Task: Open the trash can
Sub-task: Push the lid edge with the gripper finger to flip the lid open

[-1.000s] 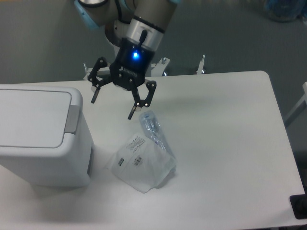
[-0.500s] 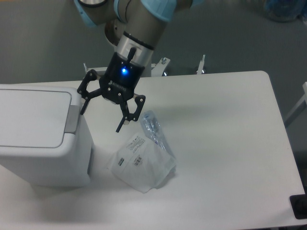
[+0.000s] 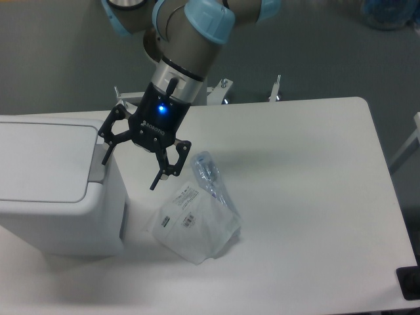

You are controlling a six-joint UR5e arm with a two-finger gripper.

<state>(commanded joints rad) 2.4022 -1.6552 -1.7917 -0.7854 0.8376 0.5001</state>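
— Is anything showing text that can be read?

— The pouch (image 3: 194, 222) is carrying a white label with dark printed blocks, but the print is coming out too small and blurred to read.

— And the gripper (image 3: 130, 163)?

— A line of pale lettering is running across its black body below the blue light; it is reading ROBOTIQ.

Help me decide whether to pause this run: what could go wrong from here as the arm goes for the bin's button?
The open gripper has one finger right at the trash can's grey button strip; it could slip off the strip and miss the press. The other finger hangs well clear of the plastic pouch.
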